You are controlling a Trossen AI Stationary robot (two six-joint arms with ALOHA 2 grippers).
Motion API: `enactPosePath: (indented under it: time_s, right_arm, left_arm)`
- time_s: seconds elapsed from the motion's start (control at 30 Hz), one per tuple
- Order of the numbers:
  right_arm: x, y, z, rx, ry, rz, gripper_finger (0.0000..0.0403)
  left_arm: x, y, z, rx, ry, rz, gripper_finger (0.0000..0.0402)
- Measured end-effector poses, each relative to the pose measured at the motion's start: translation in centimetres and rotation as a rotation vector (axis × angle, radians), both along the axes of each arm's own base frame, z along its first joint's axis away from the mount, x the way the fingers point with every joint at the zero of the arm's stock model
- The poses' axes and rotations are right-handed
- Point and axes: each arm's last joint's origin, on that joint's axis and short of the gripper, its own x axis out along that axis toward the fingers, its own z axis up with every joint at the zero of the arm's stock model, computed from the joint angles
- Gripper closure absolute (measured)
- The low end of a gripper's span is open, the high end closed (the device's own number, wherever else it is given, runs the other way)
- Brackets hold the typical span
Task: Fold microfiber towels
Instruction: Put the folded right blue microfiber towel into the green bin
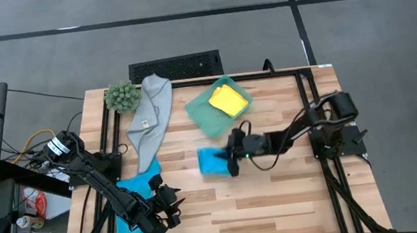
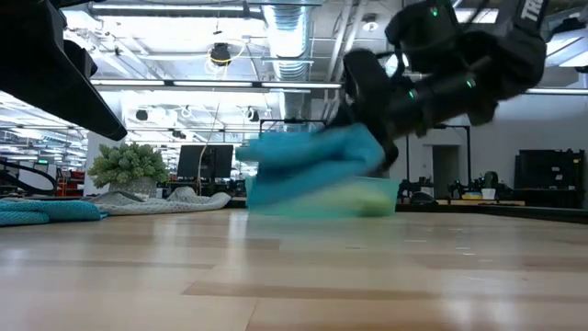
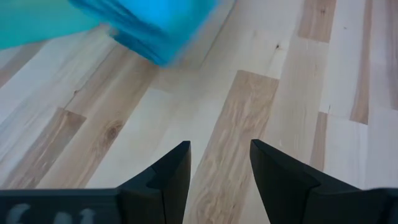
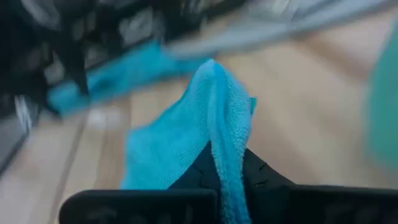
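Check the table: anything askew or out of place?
One blue towel droops off the table's front-left edge by the left gripper. The grey towel lies crumpled, unfolded. The right gripper holds the other blue towel.

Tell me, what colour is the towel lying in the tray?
Yellow. The folded towel sits in the teal-green tray; the high view shows it best.

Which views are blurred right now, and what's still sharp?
Low view: right gripper and the blue towel it holds are smeared. Right wrist view: background streaked, towel fold fairly clear. Left wrist view: table sharp, second blue towel soft. High view: mostly sharp, right gripper and its towel slightly smeared.
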Motion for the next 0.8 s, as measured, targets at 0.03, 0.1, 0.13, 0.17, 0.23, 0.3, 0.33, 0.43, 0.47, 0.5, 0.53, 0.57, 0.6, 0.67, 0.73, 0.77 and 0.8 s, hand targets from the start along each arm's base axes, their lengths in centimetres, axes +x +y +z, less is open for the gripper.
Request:
enactPosePath:
  time_s: [0.03,0.1,0.13,0.17,0.23,0.3,0.33,0.43,0.47,0.5,0.53,0.57,0.6,0.67,0.73,0.77,0.8]
  right_arm:
    - [0.0,-0.4,0.7,-0.001,-0.021,-0.013,0.0379]
    - [-0.2,-1.3,2.1,-0.012,-0.061,-0.038,0.0379]
    - [-0.3,-1.8,3.0,-0.018,-0.094,-0.063,0.0379]
    - [-0.3,-2.4,3.9,-0.025,-0.129,-0.103,0.0379]
    - [-0.6,-4.0,5.2,-0.049,-0.169,-0.204,0.0379]
    - [-0.8,-5.6,6.0,-0.079,-0.205,-0.293,0.0379]
    - [-0.9,-6.4,6.5,-0.089,-0.226,-0.322,0.0379]
    - [-0.9,-8.9,7.6,-0.096,-0.262,-0.393,0.0379]
    - [-0.8,-9.6,7.8,-0.096,-0.266,-0.416,0.0379]
    - [-0.6,-10.4,7.8,-0.094,-0.27,-0.44,0.0379]
    - [-0.3,-11.1,7.7,-0.094,-0.266,-0.46,0.0379]
    - [-0.2,-11.7,7.4,-0.094,-0.254,-0.479,0.0379]
    - [0.1,-12.1,7.2,-0.092,-0.249,-0.491,0.0379]
    - [0.9,-12.7,6.4,-0.068,-0.243,-0.507,0.0379]
    - [1.5,-13.1,5.1,-0.049,-0.21,-0.514,0.0379]
    - [1.9,-13.3,4.6,-0.038,-0.2,-0.519,0.0379]
    - [2.3,-13.4,4.0,-0.025,-0.191,-0.524,0.0379]
  left_arm:
    - [0.0,0.0,0.0,0.0,0.0,0.0,0.0242]
    - [0.0,0.0,0.0,0.0,0.0,0.0,0.0242]
    - [0.0,0.0,0.0,0.002,0.0,0.0,0.0242]
    - [0.0,0.0,0.0,0.008,0.0,0.002,0.0242]
    - [-0.1,0.1,0.0,0.02,-0.001,0.006,0.0242]
    - [-0.1,0.1,0.0,0.027,-0.004,0.009,0.0242]
    - [-0.1,0.2,0.0,0.03,-0.007,0.01,0.0242]
    - [-0.1,0.2,0.0,0.038,-0.013,0.014,0.0242]
    - [-0.1,0.2,0.0,0.039,-0.013,0.014,0.0242]
    - [-0.1,0.2,0.0,0.04,-0.012,0.014,0.0242]
    - [-0.1,0.2,0.0,0.04,-0.012,0.014,0.0242]
    - [-0.1,0.2,0.0,0.04,-0.012,0.014,0.0242]
    - [-0.1,0.2,0.0,0.041,-0.012,0.015,0.0242]
    - [-0.1,0.2,0.0,0.042,-0.013,0.015,0.0242]
    - [-0.1,0.2,0.0,0.042,-0.013,0.016,0.0242]
    - [-0.1,0.2,0.0,0.043,-0.013,0.015,0.0242]
    - [-0.1,0.2,0.0,0.043,-0.013,0.015,0.0242]
